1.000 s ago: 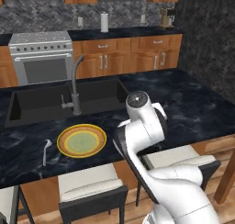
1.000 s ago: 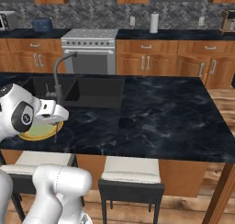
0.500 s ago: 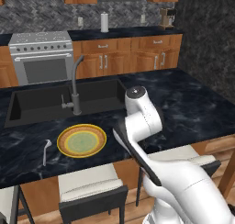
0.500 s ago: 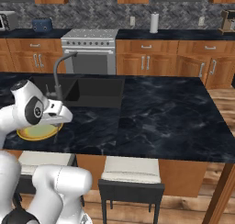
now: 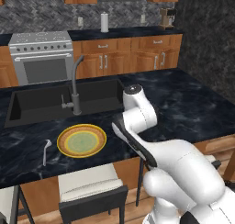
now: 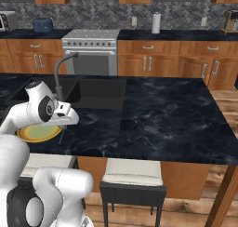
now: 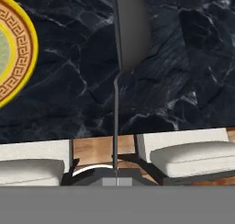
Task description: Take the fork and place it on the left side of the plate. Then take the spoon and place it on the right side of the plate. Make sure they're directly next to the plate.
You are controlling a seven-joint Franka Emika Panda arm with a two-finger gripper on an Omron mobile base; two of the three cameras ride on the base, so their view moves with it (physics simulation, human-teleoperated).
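My fingers pinch the spoon (image 7: 124,39) by its handle, right of the plate (image 7: 18,48); no writing reads.

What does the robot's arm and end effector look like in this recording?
The arm is glossy white with rounded, bulbous links and dark bands at the joints. One joint cap carries a dark round disc with a grey ring. The end effector has a white boxy body. No cables are visible.
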